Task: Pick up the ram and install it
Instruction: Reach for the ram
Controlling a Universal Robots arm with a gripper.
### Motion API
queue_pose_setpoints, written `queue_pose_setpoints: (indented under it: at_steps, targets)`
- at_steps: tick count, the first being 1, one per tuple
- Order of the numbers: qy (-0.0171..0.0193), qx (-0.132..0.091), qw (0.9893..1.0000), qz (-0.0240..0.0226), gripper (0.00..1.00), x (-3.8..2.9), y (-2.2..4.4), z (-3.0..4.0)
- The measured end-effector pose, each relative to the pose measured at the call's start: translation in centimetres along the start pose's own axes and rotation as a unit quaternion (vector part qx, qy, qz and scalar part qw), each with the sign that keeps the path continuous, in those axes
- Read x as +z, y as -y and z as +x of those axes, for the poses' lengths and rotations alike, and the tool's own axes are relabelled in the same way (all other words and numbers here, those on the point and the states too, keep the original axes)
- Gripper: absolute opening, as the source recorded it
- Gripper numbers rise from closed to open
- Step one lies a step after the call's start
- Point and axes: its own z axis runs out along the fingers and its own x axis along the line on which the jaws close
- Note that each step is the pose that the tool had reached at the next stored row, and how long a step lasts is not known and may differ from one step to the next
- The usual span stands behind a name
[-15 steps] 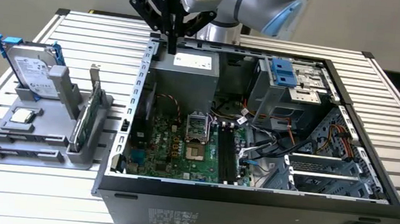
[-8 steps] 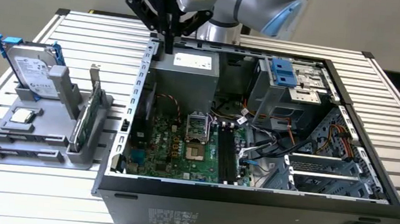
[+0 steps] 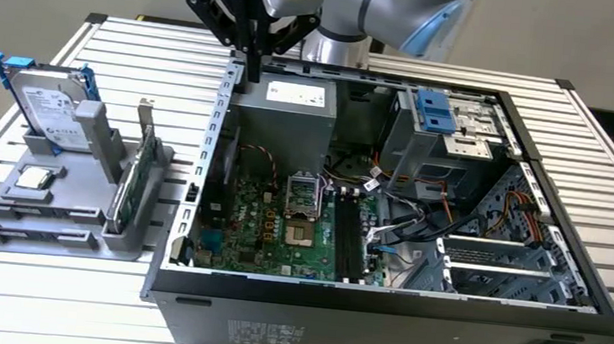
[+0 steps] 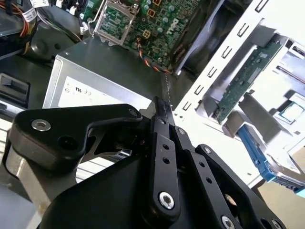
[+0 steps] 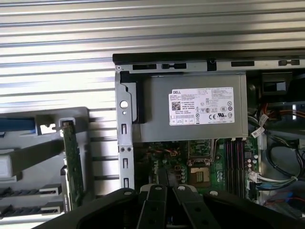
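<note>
Hand (image 3: 251,74) above the computer case (image 3: 384,315), installation apparently not begun
Its fingers are pressed together, seemingly holding no ram, over the power supply (image 3: 290,107); the memory slots (image 3: 348,235) look unfilled.

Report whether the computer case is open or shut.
Open. No panel covers the upward side of the computer case, so the exterior view looks straight in at the motherboard and the power supply.
</note>
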Motion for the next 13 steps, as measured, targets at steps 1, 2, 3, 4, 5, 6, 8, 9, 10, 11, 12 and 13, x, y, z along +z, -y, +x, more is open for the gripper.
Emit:
queue_pose_setpoints:
  at_steps: [1, 2, 3, 4, 5, 6, 8, 9, 10, 11, 12, 13]
  targets:
    - [0.0, 0.0, 1.0, 0.0, 0.0, 0.0, 0.01, 0.07]
    - [0.0, 0.0, 1.0, 0.0, 0.0, 0.0, 0.01, 0.14]
    - [0.0, 0.0, 1.0, 0.0, 0.0, -0.01, 0.02, 0.21]
    - [0.0, 0.0, 1.0, 0.0, 0.0, -0.01, 0.02, 0.29]
    - [0.0, 0.0, 1.0, 0.0, 0.0, -0.01, 0.03, 0.37]
    - [0.0, 0.0, 1.0, 0.0, 0.0, -0.02, 0.03, 0.45]
    - [0.0, 0.0, 1.0, 0.0, 0.0, -0.02, 0.05, 0.67]
    - [0.0, 0.0, 1.0, 0.0, 0.0, -0.02, 0.06, 0.78]
    - [0.0, 0.0, 1.0, 0.0, 0.0, -0.02, 0.07, 0.9]
    - [0.0, 0.0, 1.0, 0.0, 0.0, -0.03, 0.08, 1.02]
    - [0.0, 0.0, 1.0, 0.0, 0.0, -0.03, 0.09, 1.14]
    - [0.0, 0.0, 1.0, 0.0, 0.0, -0.03, 0.09, 1.26]
